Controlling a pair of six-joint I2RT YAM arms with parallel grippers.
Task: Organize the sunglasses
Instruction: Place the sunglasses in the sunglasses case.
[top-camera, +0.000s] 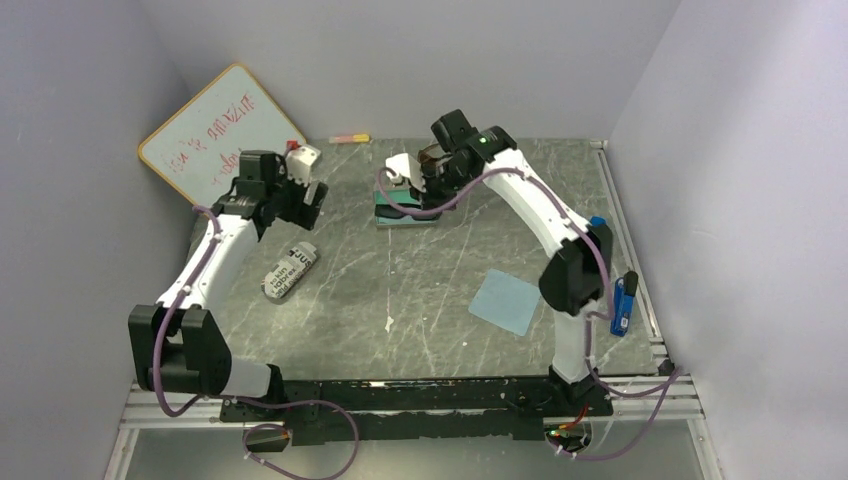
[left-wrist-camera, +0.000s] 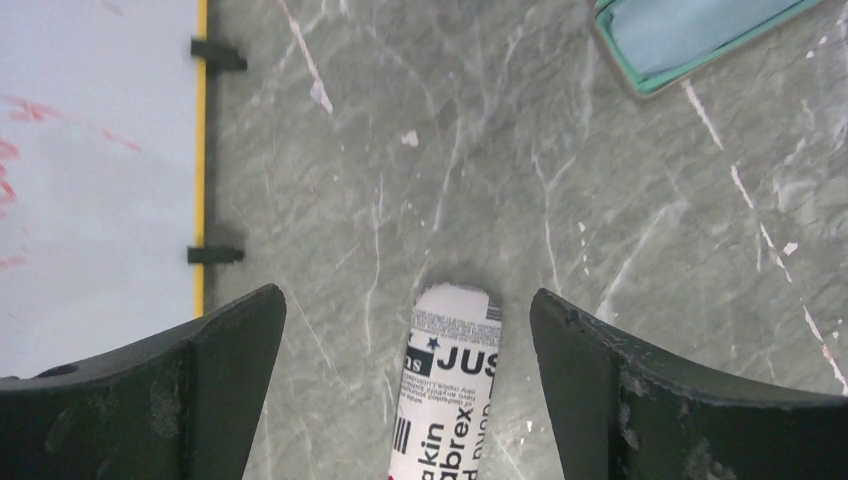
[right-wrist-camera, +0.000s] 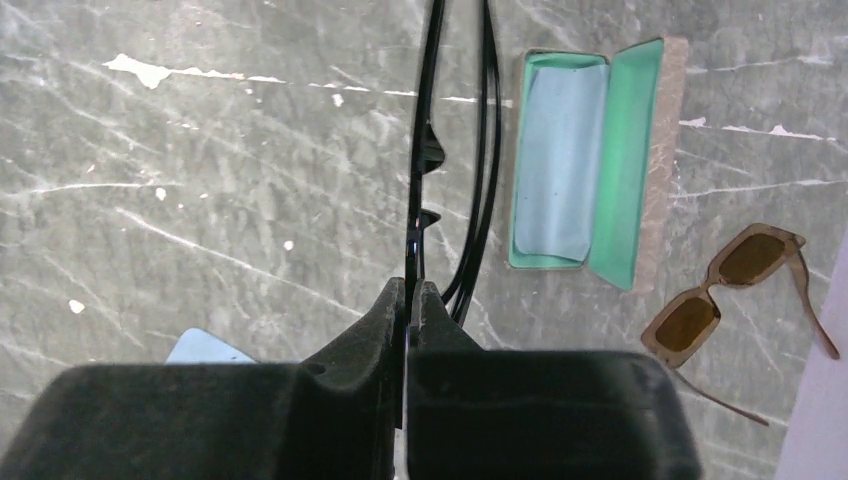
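My right claw (right-wrist-camera: 408, 295) pinched shut on the slim black sunglasses (right-wrist-camera: 428, 150), over the tabletop (right-wrist-camera: 200, 150), open green-lined case (right-wrist-camera: 590, 160) just beside, brown sunglasses (right-wrist-camera: 735, 290) lying flat past it, my left claw (left-wrist-camera: 408, 300) spread wide above the lettered pouch (left-wrist-camera: 447, 390), whiteboard (left-wrist-camera: 90, 170) alongside

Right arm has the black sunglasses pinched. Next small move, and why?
Probably slide the right gripper sideways over the open case and start lowering. It is shut on the black sunglasses, which in the wrist view hang beside the case, not over it. The case lies open with no glasses in it. The brown sunglasses lie beyond it.
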